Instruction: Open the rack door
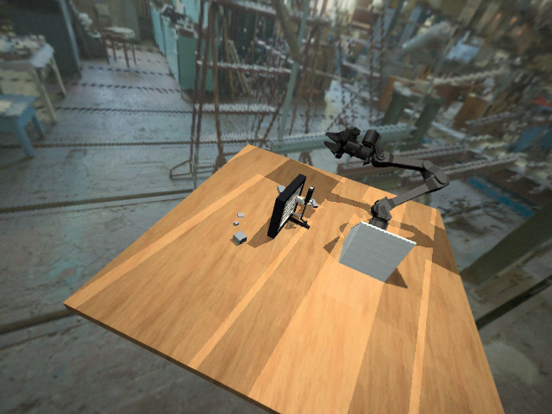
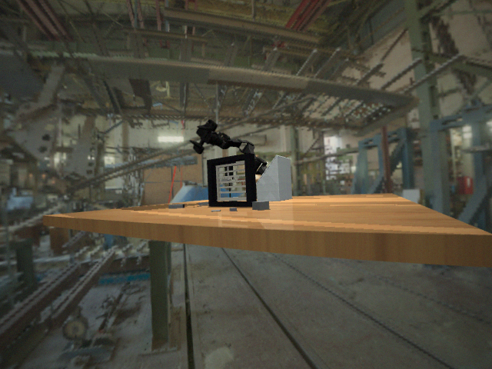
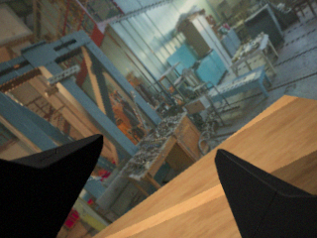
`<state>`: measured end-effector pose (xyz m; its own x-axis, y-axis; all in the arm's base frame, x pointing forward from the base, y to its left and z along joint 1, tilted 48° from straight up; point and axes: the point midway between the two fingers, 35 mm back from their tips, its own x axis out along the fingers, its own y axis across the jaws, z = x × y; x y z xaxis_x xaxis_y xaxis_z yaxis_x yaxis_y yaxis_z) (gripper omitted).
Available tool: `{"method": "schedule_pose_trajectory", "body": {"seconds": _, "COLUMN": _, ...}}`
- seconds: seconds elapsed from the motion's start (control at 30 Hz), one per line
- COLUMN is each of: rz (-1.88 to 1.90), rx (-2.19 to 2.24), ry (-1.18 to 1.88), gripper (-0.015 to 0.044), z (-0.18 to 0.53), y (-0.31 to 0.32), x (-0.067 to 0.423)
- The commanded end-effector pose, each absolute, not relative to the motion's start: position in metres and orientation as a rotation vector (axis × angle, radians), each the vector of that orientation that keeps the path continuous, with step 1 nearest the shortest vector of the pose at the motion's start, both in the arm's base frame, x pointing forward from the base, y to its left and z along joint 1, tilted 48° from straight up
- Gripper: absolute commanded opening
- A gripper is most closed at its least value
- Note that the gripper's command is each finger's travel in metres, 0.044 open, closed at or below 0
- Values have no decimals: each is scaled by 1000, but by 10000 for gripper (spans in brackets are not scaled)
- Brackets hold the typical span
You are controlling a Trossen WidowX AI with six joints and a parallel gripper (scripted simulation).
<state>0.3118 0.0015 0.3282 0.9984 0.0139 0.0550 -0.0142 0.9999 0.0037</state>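
Observation:
The rack's black frame [image 1: 279,212] [image 2: 211,182] stands upright on the table [image 1: 191,276] [image 2: 337,242]. Its pale slatted door [image 2: 231,192] fills the frame opening in the exterior view and looks closed. The dark handle [image 1: 309,195] stands upright on the arm's side of the door, on a pale mount; how far it is turned is too small to tell. My gripper [image 1: 325,139] [image 2: 194,134] [image 3: 160,147] is open and empty, high above the table and above the rack's height, apart from the handle. The wrist view shows neither rack nor handle.
A large grey wedge-shaped block [image 1: 376,252] [image 2: 280,178] stands beside the arm's base. A grey block [image 1: 240,237] [image 2: 260,205] and smaller grey pieces [image 1: 241,215] [image 2: 233,209] lie on the far side of the rack from the arm. Another grey piece [image 1: 315,203] lies near the handle side.

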Motion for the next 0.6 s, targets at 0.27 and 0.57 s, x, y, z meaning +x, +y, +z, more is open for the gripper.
{"method": "schedule_pose_trajectory", "body": {"seconds": 0.27, "rz": -21, "rx": 75, "ry": 172, "gripper": 294, "z": 292, "y": 7, "x": 336}}
{"method": "schedule_pose_trajectory", "body": {"seconds": 0.57, "rz": -86, "rx": 118, "ry": 436, "gripper": 294, "z": 248, "y": 16, "x": 352}}
